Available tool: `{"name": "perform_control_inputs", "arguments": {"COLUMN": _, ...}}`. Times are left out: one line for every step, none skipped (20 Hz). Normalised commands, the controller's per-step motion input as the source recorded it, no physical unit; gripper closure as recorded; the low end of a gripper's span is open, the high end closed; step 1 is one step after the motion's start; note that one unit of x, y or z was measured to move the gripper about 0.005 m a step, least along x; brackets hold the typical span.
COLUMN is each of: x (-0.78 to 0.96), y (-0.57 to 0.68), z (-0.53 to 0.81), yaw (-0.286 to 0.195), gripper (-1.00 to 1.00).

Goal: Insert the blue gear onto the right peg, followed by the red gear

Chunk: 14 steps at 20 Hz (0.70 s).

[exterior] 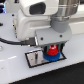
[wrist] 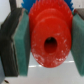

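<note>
The red gear (wrist: 48,42) fills the middle of the wrist view, toothed around its rim, with a dark round hole at its centre. The gripper (wrist: 48,44) is closed on it: a teal pad (wrist: 21,42) presses against one side of the gear and a second teal pad (wrist: 78,42) against the opposite side. Dark finger bodies back the pads on both outer sides. A sliver of the blue gear (wrist: 46,4) shows just past the red gear's toothed edge. Beyond the gear lies a pale, blurred surface (wrist: 47,75). The picture is soft, so finer detail cannot be made out.
</note>
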Motion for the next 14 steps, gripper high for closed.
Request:
{"name": "perform_control_inputs", "arguments": {"x": 0.07, "y": -0.21, "z": -0.51, "yaw": 0.0, "gripper": 1.0}}
{"name": "perform_control_inputs", "arguments": {"x": 0.06, "y": -0.19, "z": -0.46, "yaw": 0.0, "gripper": 1.0}}
{"name": "perform_control_inputs", "arguments": {"x": 0.03, "y": -0.11, "z": -0.31, "yaw": 0.0, "gripper": -1.0}}
{"name": "perform_control_inputs", "arguments": {"x": 0.01, "y": -0.02, "z": -0.15, "yaw": 0.0, "gripper": -1.0}}
{"name": "perform_control_inputs", "arguments": {"x": 0.03, "y": 0.0, "z": -0.02, "yaw": 0.0, "gripper": -1.0}}
{"name": "perform_control_inputs", "arguments": {"x": 0.03, "y": 0.02, "z": 0.17, "yaw": 0.0, "gripper": -1.0}}
{"name": "perform_control_inputs", "arguments": {"x": 0.04, "y": 0.05, "z": 0.34, "yaw": 0.0, "gripper": -1.0}}
{"name": "perform_control_inputs", "arguments": {"x": 0.0, "y": 0.1, "z": 0.56, "yaw": 0.0, "gripper": -1.0}}
{"name": "perform_control_inputs", "arguments": {"x": 0.01, "y": 0.07, "z": 0.66, "yaw": 0.0, "gripper": -1.0}}
{"name": "perform_control_inputs", "arguments": {"x": 0.02, "y": 0.03, "z": 0.63, "yaw": 0.0, "gripper": -1.0}}
{"name": "perform_control_inputs", "arguments": {"x": 0.0, "y": 0.04, "z": 0.71, "yaw": 0.0, "gripper": -1.0}}
{"name": "perform_control_inputs", "arguments": {"x": 0.0, "y": 0.01, "z": 0.59, "yaw": 0.0, "gripper": -1.0}}
{"name": "perform_control_inputs", "arguments": {"x": 0.0, "y": 0.0, "z": 0.66, "yaw": 0.0, "gripper": -1.0}}
{"name": "perform_control_inputs", "arguments": {"x": 0.0, "y": 0.0, "z": 0.65, "yaw": 0.0, "gripper": -1.0}}
